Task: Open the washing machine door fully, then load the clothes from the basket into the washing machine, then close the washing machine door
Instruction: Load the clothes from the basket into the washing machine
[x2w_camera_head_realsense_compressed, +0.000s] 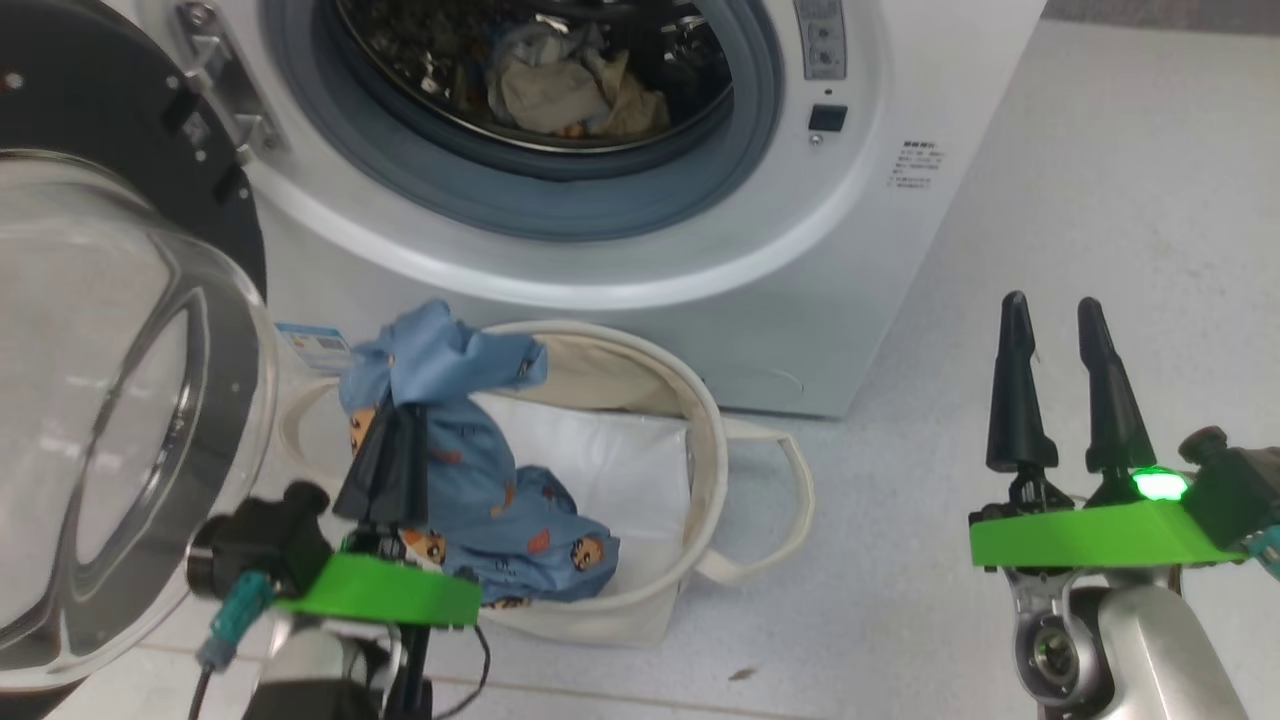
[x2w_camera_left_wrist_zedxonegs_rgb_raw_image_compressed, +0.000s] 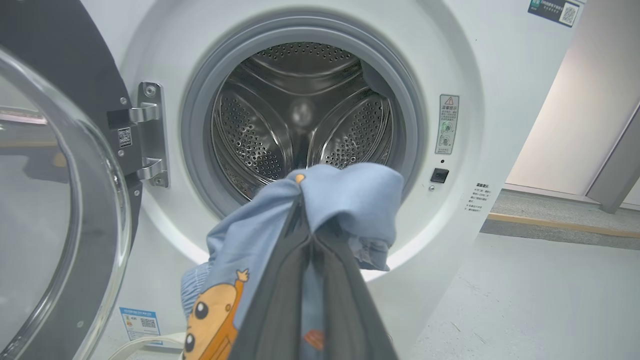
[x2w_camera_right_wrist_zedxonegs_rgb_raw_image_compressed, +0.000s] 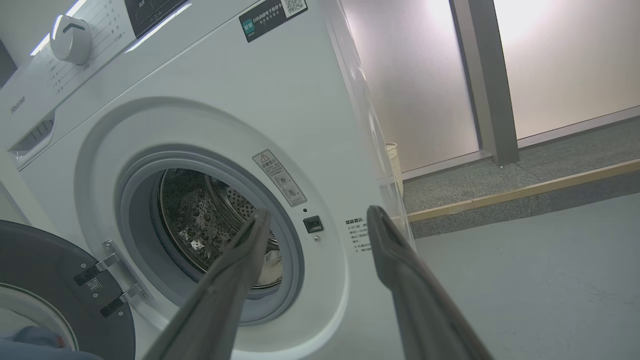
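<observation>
While the left gripper (x2w_camera_head_realsense_compressed: 392, 420) pinches shut on the light blue bear-print cloth (x2w_camera_head_realsense_compressed: 480, 480), that cloth hangs over the cream canvas basket (x2w_camera_head_realsense_compressed: 712, 420), its lower end draped on the near rim. Cream fabric (x2w_camera_head_realsense_compressed: 560, 90) lies inside the washing machine (x2w_camera_head_realsense_compressed: 900, 250). Washing machine door (x2w_camera_head_realsense_compressed: 60, 110) stands swung open at left. Right gripper (x2w_camera_head_realsense_compressed: 1052, 305) hovers well right, fingers spread, empty.

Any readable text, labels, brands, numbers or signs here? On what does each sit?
"Hisense": upper front panel of the white front-loading washing machine, right wrist view.
Too small or blurred to read:
dark QR-code sticker
grey warning-triangle sticker
black print beside the door opening
blue-edged corner label
markings around the white round dial
</observation>
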